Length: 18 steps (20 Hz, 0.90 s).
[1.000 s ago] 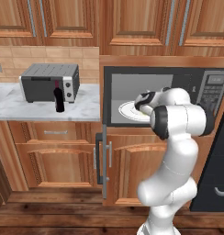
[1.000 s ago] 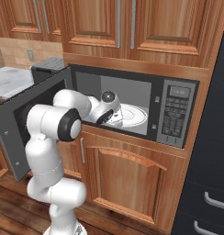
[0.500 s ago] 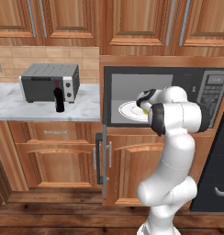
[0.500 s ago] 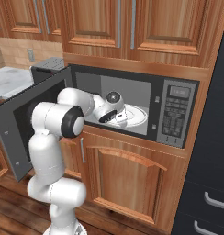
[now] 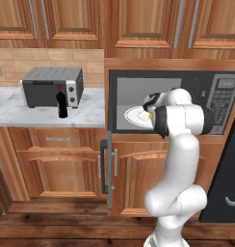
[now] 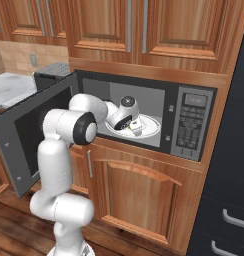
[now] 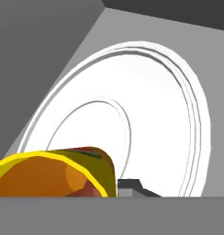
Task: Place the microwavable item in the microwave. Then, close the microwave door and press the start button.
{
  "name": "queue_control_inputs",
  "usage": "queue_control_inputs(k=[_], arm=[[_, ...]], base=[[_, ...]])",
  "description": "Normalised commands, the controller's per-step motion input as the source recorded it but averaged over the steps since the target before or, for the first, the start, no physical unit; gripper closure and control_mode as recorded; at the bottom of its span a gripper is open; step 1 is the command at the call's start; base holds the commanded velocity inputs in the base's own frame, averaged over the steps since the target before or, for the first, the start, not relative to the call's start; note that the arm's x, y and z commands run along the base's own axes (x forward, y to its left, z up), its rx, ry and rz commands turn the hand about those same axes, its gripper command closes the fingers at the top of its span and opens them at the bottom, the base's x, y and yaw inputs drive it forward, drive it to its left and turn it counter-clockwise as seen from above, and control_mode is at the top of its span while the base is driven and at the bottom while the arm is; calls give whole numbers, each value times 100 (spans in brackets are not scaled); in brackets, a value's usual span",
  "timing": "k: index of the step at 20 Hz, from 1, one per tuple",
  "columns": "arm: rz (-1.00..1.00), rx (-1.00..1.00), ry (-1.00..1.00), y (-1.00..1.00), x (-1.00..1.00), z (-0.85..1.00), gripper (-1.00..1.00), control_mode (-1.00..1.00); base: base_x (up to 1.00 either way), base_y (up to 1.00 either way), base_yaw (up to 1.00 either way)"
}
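Your end effector [image 6: 135, 128] was closed on the mug [image 7: 54, 173], holding it just above the white plate [image 7: 150, 124] inside the microwave [image 6: 144, 116], ready to set down. The door [image 6: 34, 132] stood wide open so the arm could reach in.

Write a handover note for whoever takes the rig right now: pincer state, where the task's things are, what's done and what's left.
Pincer: shut on the mug, reaching inside the microwave, over the white plate.
Mug: yellow, held at its rim; whether it already rests on the plate cannot be told.
Door: swung wide open to the left.
Bottle stands on the counter in front of the toaster oven; leave it.
Done: mug picked up and carried into the microwave.
Left: set the mug on the plate, release, withdraw the arm, close the door, press start on the keypad.
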Motion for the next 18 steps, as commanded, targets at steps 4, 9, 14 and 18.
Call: queue_control_inputs(k=[4, 9, 14, 18], arm=[[1, 0, 8, 0, 46, -1, 100, -100], [0, 0, 1, 0, 41, -14, -100, -100], [0, 0, 0, 0, 25, -4, -100, -100], [0, 0, 0, 0, 11, 0, -100, -100]], base=[[0, 0, 0], [0, 0, 0], [0, 0, 0], [0, 0, 0]])
